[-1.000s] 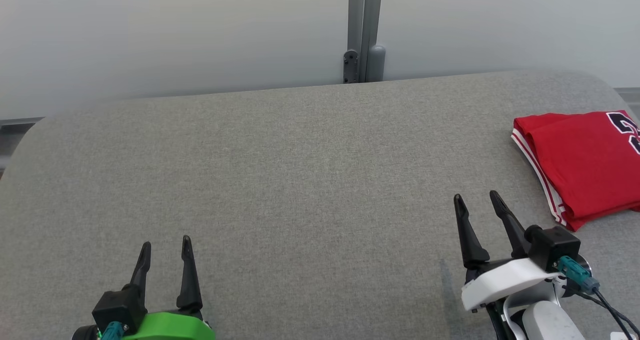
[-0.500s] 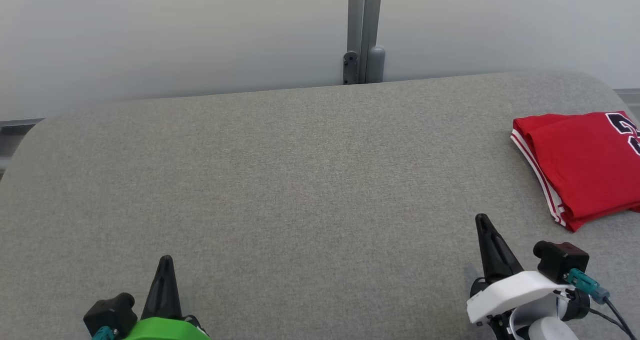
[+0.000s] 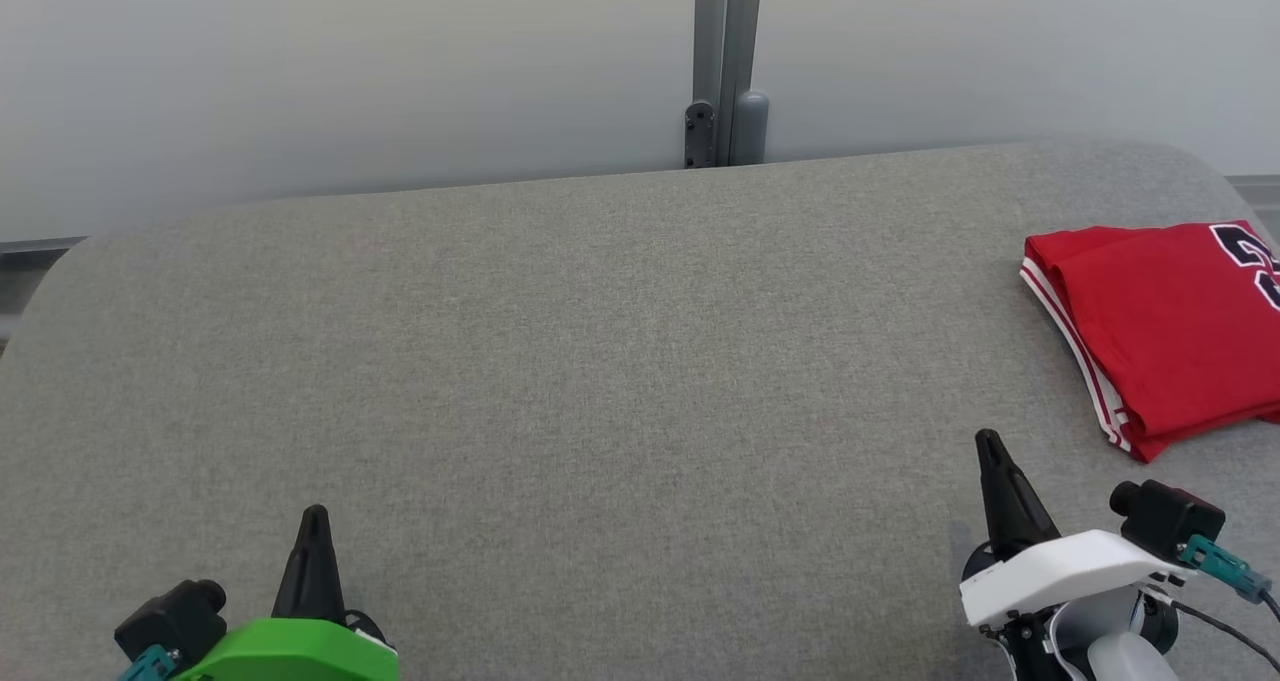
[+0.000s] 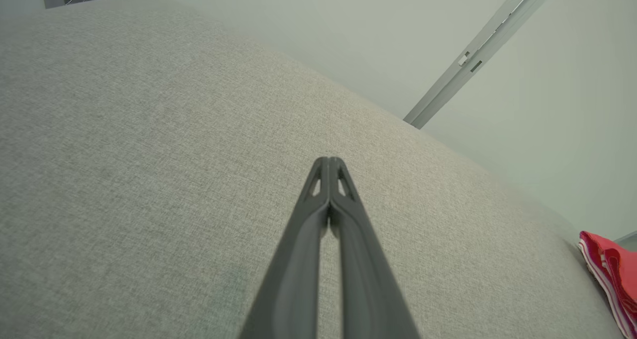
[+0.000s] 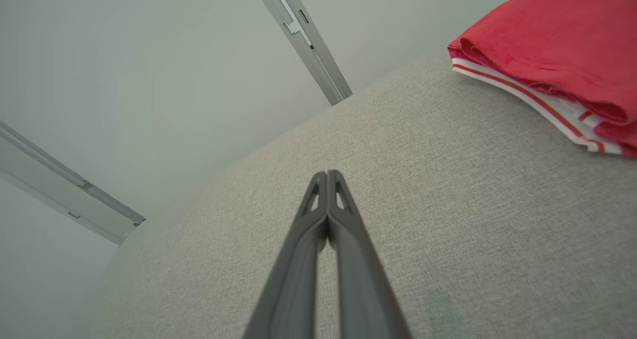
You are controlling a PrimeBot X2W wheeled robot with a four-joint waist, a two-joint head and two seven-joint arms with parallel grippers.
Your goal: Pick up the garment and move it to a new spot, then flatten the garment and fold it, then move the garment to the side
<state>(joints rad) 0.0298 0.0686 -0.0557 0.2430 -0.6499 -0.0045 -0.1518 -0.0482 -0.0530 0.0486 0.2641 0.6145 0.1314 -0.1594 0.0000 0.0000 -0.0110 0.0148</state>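
The left pincer (image 3: 314,519) sits low over the tabletop's (image 3: 600,341) near edge, toward its left corner. Its two dark fingers (image 3: 312,573) are pressed together into a single point aimed at the far edge, rising from a green wrist housing (image 3: 290,656). The right pincer (image 3: 989,443) is over the near edge toward the right corner, likewise closed tip to tip, on a white wrist housing (image 3: 1060,571), reaching slightly farther in.

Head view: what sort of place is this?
Likely a test room, not a home: a grey fabric-covered surface, a bare pale wall with a metal post, and a folded red garment at the surface's right end.
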